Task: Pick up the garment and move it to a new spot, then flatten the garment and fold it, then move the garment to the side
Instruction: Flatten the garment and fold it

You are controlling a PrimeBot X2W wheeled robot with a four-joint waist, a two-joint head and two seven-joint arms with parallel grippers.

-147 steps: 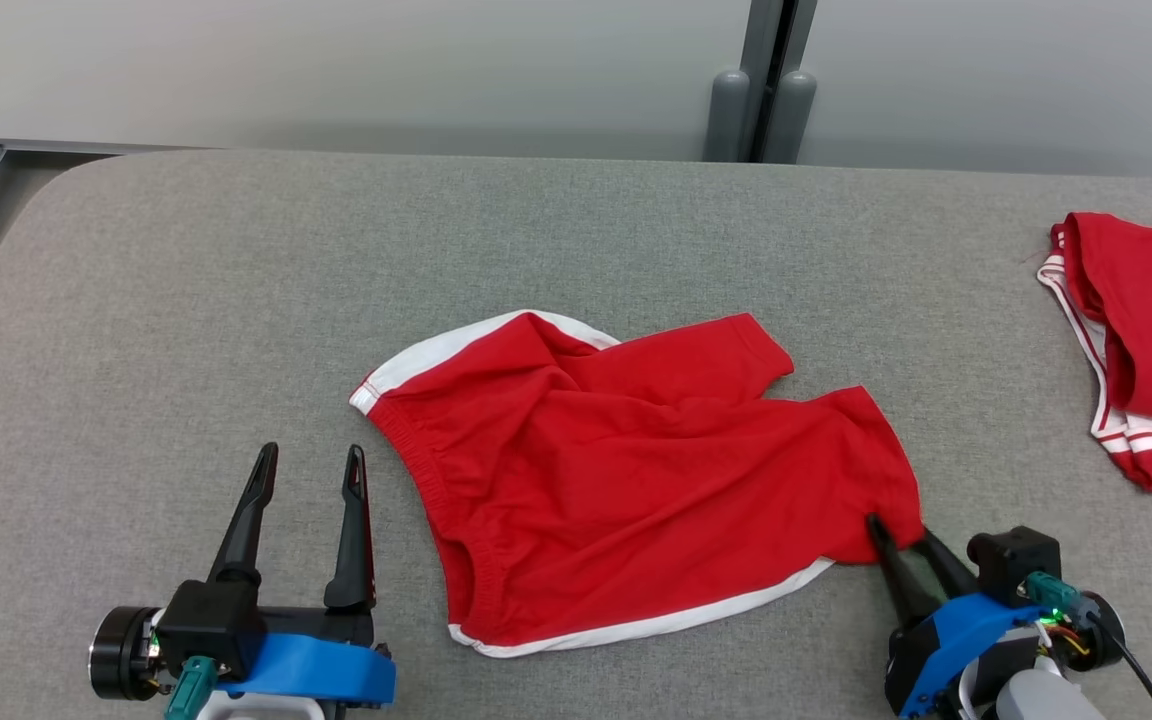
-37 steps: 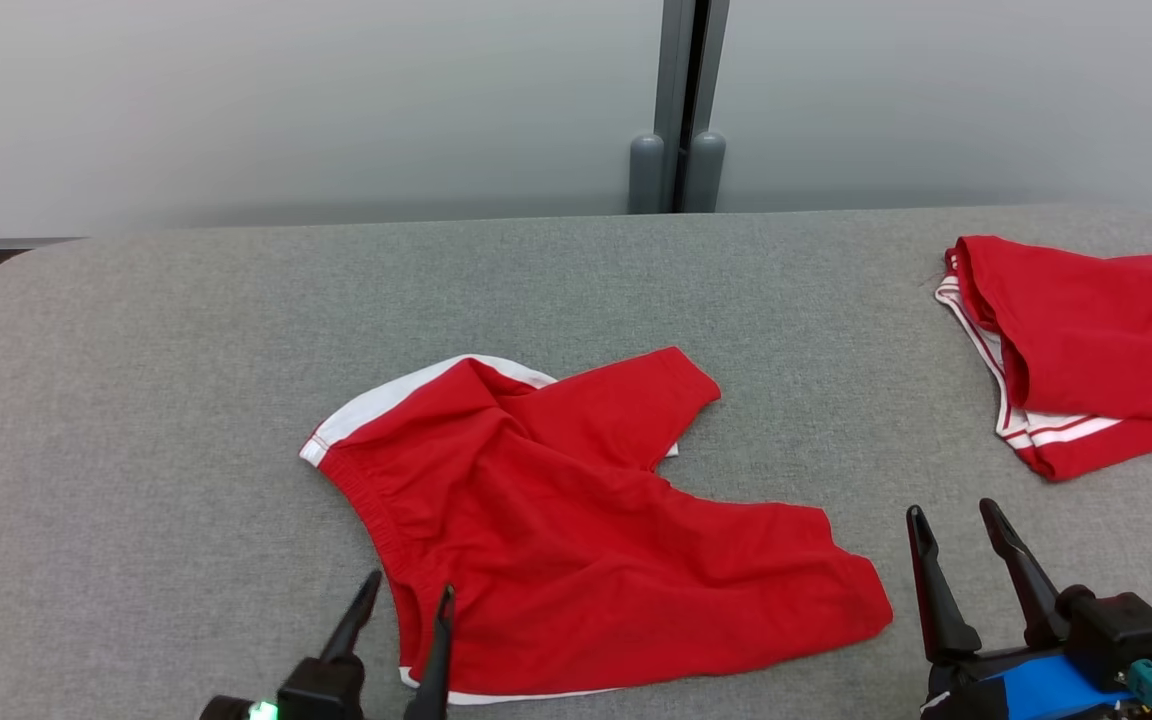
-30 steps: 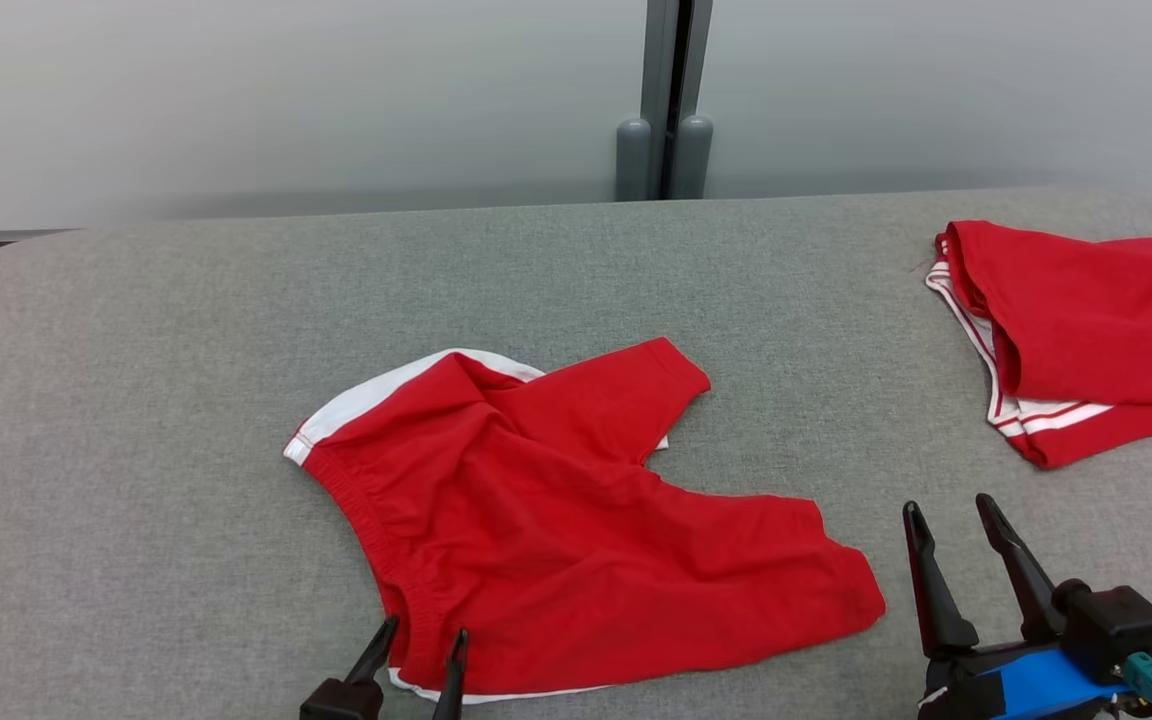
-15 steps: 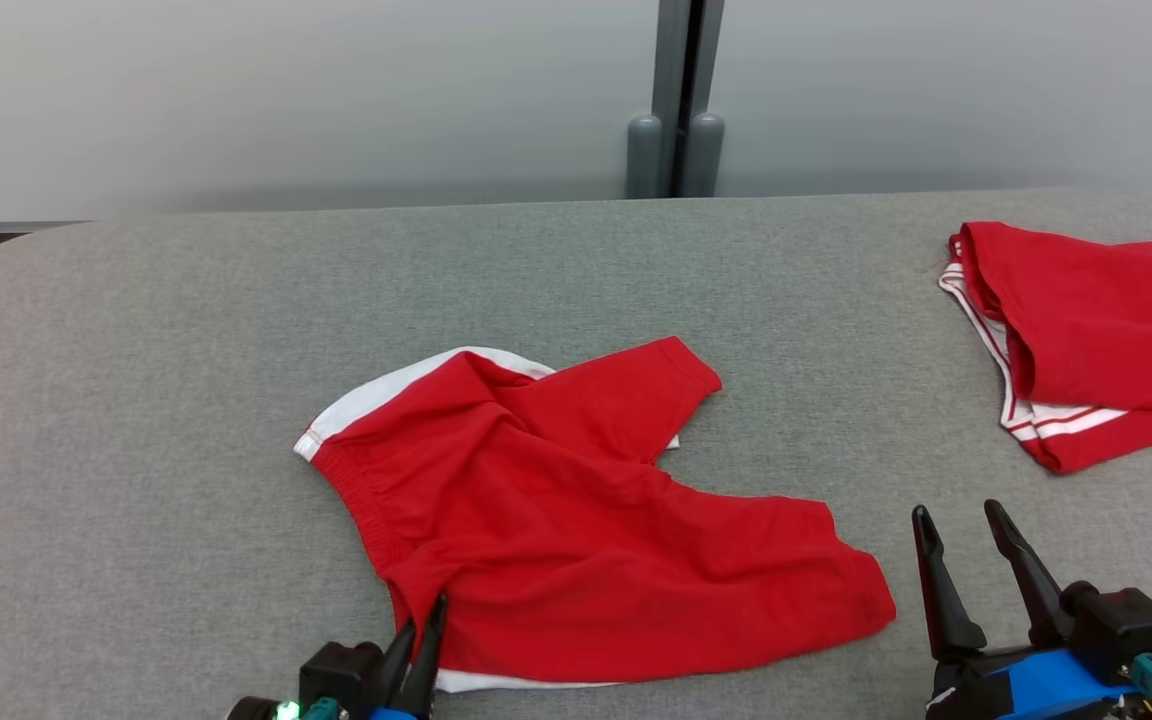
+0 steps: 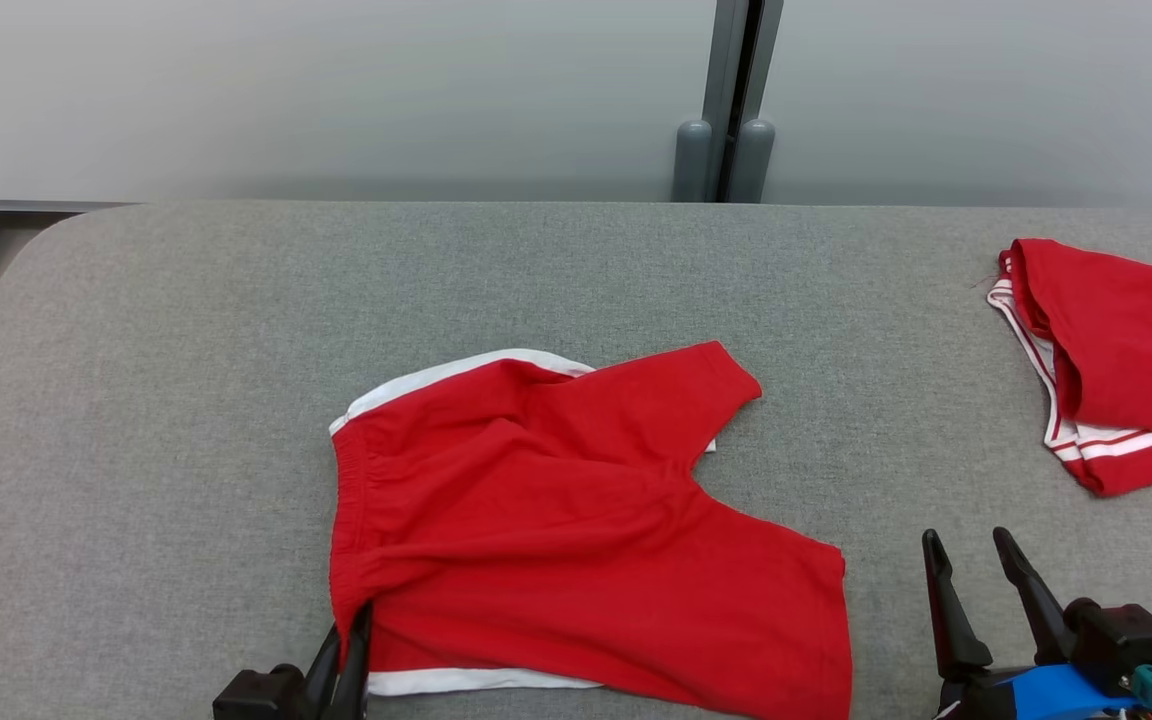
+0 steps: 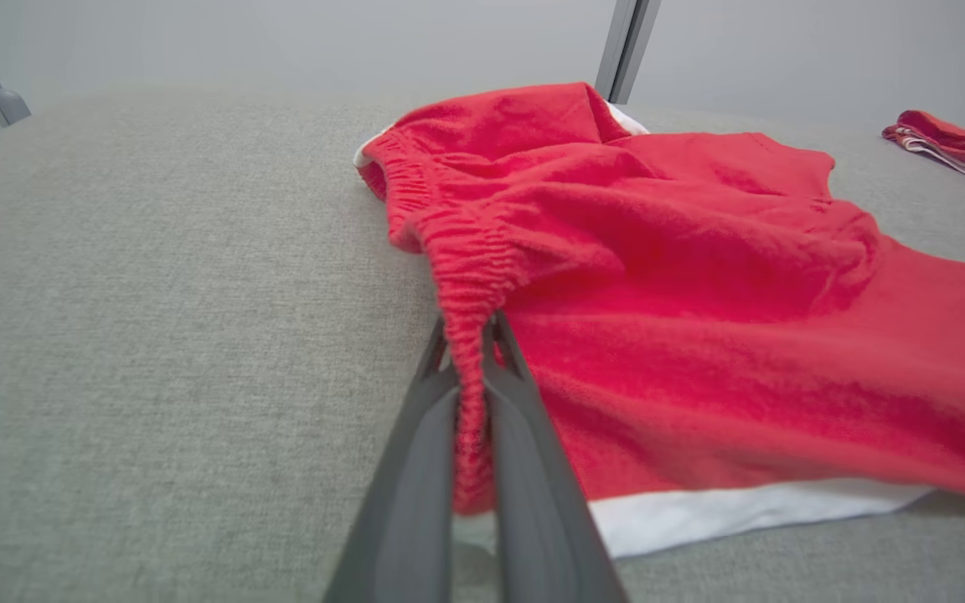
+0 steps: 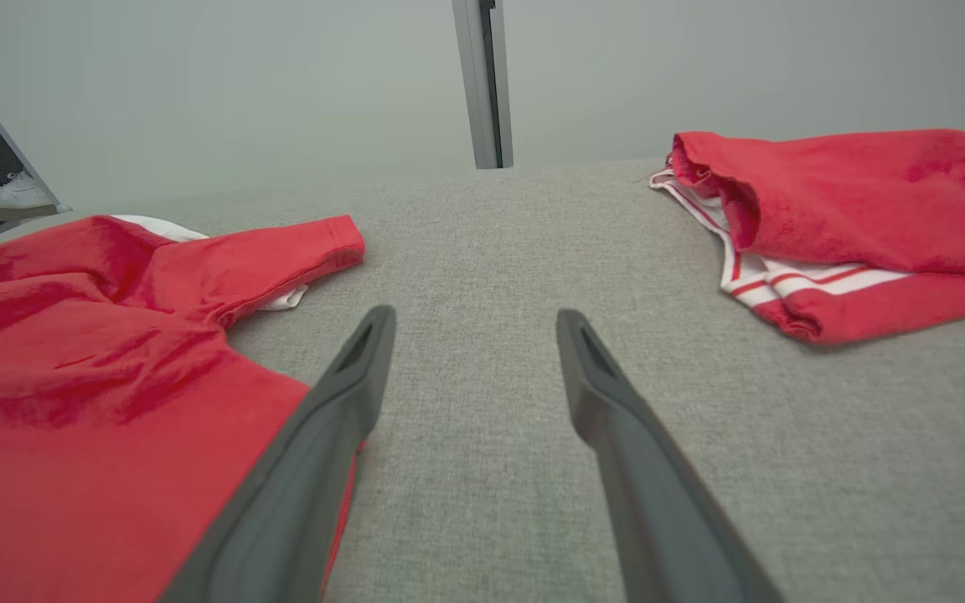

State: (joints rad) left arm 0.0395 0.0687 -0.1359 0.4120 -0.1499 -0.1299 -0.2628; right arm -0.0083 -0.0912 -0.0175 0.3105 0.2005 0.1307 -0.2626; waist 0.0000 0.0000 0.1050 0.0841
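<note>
Two red garments are seen on the grey padded table (image 5: 186, 330). The red shorts (image 5: 576, 520) are spread just ahead and to the right of the left gripper (image 5: 351, 640), which is clamped tight on the waistband (image 6: 470, 276) (elastic is bunched between the fingers in the left wrist view). The right gripper (image 5: 965, 536) is held wide, with bare table between its fingers. The shorts' leg hem lies just to its left; contact cannot be told. A second garment (image 5: 1126, 350), white-striped, is piled well ahead to its right. A grey post (image 5: 731, 100) is seen beyond the table.
</note>
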